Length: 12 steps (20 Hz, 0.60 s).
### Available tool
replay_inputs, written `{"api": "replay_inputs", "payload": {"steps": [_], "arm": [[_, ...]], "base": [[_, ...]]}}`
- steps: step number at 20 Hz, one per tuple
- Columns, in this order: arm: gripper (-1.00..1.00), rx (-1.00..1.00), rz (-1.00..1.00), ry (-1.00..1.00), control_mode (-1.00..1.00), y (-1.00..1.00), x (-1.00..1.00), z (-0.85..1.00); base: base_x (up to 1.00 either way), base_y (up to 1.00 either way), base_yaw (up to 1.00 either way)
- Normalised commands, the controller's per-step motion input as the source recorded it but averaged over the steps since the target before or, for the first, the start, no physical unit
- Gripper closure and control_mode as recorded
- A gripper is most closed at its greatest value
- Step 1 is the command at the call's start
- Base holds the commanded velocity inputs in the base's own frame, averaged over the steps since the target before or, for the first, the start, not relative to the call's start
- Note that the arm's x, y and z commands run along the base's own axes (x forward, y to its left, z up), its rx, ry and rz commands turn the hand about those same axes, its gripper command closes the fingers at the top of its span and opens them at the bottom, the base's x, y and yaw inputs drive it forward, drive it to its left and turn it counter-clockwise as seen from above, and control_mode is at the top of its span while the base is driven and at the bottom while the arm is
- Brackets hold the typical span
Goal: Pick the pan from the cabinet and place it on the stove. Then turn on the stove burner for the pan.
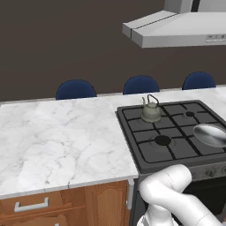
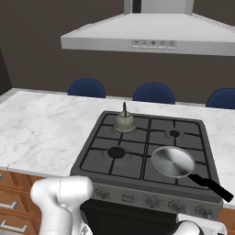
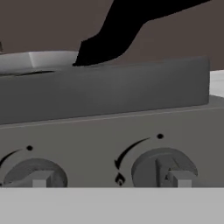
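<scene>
Already the pan [image 2: 173, 161] sits on the stove [image 2: 137, 137], over the front right burner in the lower right of the right base view, its black handle [image 2: 209, 184] running out past the front right corner of the cooktop; in the left base view it shows as a silver dish cut by the right edge. A small kettle [image 2: 124, 121] stands on the back left burner, well apart from the pan. So the placing looks done, and the step in hand is, by my reading, the knob. In the hand view the camera looks straight at the stove's front panel from close by: one knob [image 3: 168, 173] sits at the lower right of the frame with a flame mark beside it, and a second knob [image 3: 37, 177] at the lower left. Above them the pan's handle cuts across the top of the frame as a black shape. The fingertips show as small light grey blocks at the bottom of the hand view, and the jaws stand wide, holding nothing. The main risk is picking the wrong knob: the two look alike, and turning the wrong one would light a burner away from the pan. Another is the handle overhead; a hand rising carelessly could strike it and drag the pan off its burner. Wide jaws may also slip round the knob rather than turn it.
</scene>
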Motion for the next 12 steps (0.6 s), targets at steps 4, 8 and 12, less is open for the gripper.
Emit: {"api": "replay_inputs", "payload": {"steps": [4, 8, 12], "arm": [[-1.00, 0.00, -0.02, -0.09, -1.00, -0.25, 0.10, -0.25], [-1.00, 0.00, -0.03, -0.07, -1.00, -0.26, 0.00, -0.28], [-1.00, 0.00, -0.02, -0.06, -1.00, -0.24, 0.00, -0.22]], "base": [[0.00, 0.00, 0.00], [0.00, 0.00, 0.00], [0.00, 0.00, 0.00]]}}
